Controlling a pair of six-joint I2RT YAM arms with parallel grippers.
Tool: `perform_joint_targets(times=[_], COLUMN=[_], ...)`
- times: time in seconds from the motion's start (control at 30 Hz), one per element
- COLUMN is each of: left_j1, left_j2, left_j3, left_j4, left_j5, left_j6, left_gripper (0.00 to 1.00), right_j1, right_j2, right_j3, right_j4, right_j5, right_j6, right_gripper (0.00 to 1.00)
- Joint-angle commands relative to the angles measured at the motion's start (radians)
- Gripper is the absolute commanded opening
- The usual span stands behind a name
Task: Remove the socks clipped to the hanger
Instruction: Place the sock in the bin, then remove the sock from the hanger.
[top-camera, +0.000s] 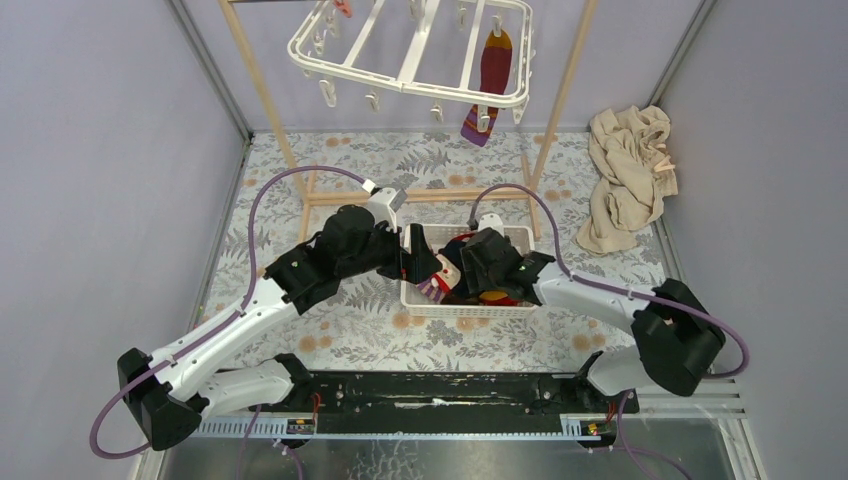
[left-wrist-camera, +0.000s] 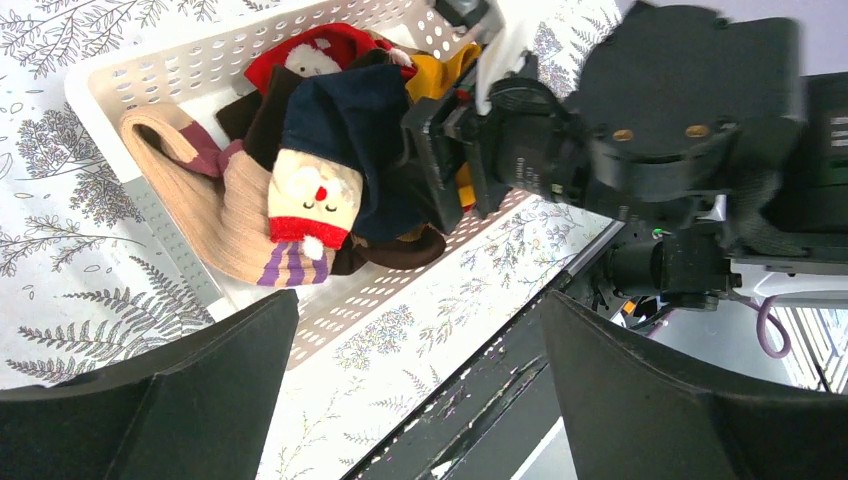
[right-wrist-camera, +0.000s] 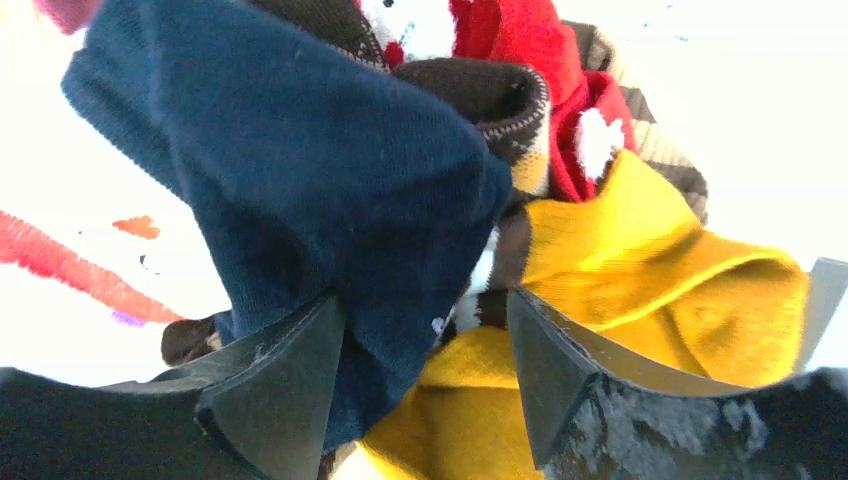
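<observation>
Most colourful socks (left-wrist-camera: 330, 150) lie heaped in the white perforated basket (top-camera: 470, 311). The right gripper (right-wrist-camera: 425, 300) is parted over them and the left gripper (left-wrist-camera: 418, 300) is wide apart, empty. One maroon purple-striped sock (top-camera: 494, 70) hangs clipped to the white plastic rectangular hanger (top-camera: 400, 86), yet to remove.

Left hand (left-wrist-camera: 420, 400) gapes wide; right hand (right-wrist-camera: 425, 335), facing it, stands partly parted.

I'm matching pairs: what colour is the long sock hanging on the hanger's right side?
Dark red sock with a purple-striped toe; top external view shows it best.
</observation>
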Motion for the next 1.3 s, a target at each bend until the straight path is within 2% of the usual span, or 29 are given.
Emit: perform_joint_targets(times=[0.0,0.07,0.2,0.33,0.5,0.63,0.77,0.97,1.1,1.2,1.27], left_j1=[-0.006,-0.006,-0.006,-0.006,-0.006,-0.006,-0.006,-0.005,-0.006,-0.006,-0.006], left_j2=[-0.011,-0.015,-0.022,-0.026,-0.024,-0.031,-0.046,-0.062,-0.064,-0.068,-0.072], left_j3=[0.004,0.004,0.002,-0.002,-0.001,0.000,0.004,0.012,0.014,0.010,0.005], left_j4=[-0.007,-0.007,-0.007,-0.007,-0.002,-0.006,-0.025,-0.037,-0.042,-0.045,-0.048], left_j5=[-0.017,-0.017,-0.017,-0.014,-0.012,-0.004,0.002,0.006,0.006,0.005,0.003], left_j6=[0.005,0.004,0.005,0.006,0.008,0.011,0.017,0.021,0.026,0.028,0.029], left_gripper=[0.98,0.99,0.98,0.99,0.98,0.98,0.98,0.98,0.98,0.98,0.99], right_j1=[-0.004,-0.004,-0.004,-0.005,-0.028,-0.199,-0.401,-0.617,-0.690,-0.732,-0.740], right_j2=[-0.132,-0.214,-0.319,-0.394,-0.412,-0.395,-0.366,-0.304,-0.257,-0.244,-0.231], right_j3=[0.045,0.055,0.129,0.223,0.380,0.481,0.543,0.638,0.648,0.611,0.608], right_j4=[-0.043,-0.021,-0.069,-0.131,-0.181,-0.175,-0.136,0.012,0.169,0.376,0.447], right_j5=[-0.064,-0.202,-0.289,-0.281,-0.195,-0.313,-0.505,-0.751,-0.891,-1.005,-1.034], right_j6=[-0.102,-0.126,-0.151,-0.189,-0.251,-0.271,-0.259,-0.149,-0.069,0.017,0.046], right_gripper=[0.68,0.70,0.71,0.73,0.73,0.72,0.71,0.69,0.62,0.60,0.60])
